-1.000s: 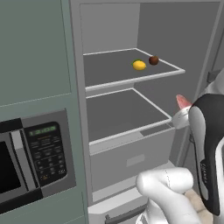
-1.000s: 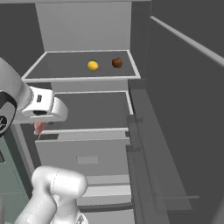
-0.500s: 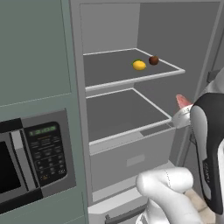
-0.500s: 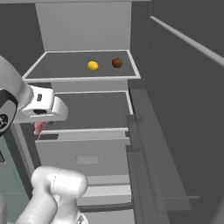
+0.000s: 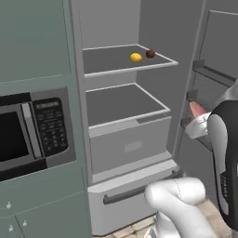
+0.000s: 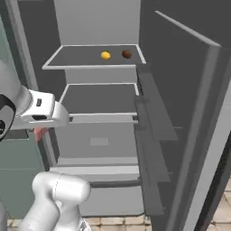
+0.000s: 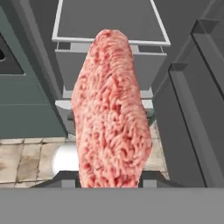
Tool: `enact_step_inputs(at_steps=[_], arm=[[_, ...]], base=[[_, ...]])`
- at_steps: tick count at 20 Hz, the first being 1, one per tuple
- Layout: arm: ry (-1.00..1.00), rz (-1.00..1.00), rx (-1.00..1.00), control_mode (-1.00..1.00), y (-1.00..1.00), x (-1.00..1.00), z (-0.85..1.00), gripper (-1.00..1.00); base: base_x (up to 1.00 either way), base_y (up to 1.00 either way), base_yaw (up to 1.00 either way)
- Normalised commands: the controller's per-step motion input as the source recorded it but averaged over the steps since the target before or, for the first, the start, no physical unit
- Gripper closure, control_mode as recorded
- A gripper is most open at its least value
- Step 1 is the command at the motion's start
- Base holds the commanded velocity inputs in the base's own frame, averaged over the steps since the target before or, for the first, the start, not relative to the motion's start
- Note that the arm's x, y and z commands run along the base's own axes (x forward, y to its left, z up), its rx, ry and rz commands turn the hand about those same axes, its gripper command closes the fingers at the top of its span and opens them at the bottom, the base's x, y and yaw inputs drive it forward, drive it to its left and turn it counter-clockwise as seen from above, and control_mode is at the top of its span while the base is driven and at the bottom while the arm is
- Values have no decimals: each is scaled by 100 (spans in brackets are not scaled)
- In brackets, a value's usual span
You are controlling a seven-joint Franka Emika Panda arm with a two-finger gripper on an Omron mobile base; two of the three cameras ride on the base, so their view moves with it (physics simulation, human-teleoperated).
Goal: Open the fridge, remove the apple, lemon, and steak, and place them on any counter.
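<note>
Left base view: fridge [image 5: 125,139] open, matte grey shelves with pale rims. Lemon [image 5: 135,57], yellow oval, and apple [image 5: 150,54], dark red ball, sit just beside each other far right on the top shelf; the shelf below is bare. Steak [image 5: 197,109] pokes out pink past the white wrist, right of the shelves. Microwave [image 5: 32,132] at left.

Right base view: lemon [image 6: 105,55] left of apple [image 6: 127,54]. A sliver of steak [image 6: 40,133] under the wrist at left.

Hand view: end effector [image 7: 109,177] pinching the steak [image 7: 110,109], a long grainy pinkish slab, in front of the fridge, clear of its shelves.
</note>
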Motion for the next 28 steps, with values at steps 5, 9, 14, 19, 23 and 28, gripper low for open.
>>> enact_step_inputs(at_steps=[5, 9, 14, 19, 23, 28], arm=[[0, 0, 0, 100, 0, 0, 0, 100], [0, 0, 0, 100, 0, 0, 0, 100], [0, 0, 0, 100, 0, 0, 0, 100], [0, 0, 0, 100, 0, 0, 0, 100], [0, 0, 0, 100, 0, 0, 0, 100], [0, 0, 0, 100, 0, 0, 0, 100]], base=[[-99, 99, 23], [-79, 100, 19], [-72, 100, 19], [-11, 100, 16], [0, 100, 20], [0, 100, 37]])
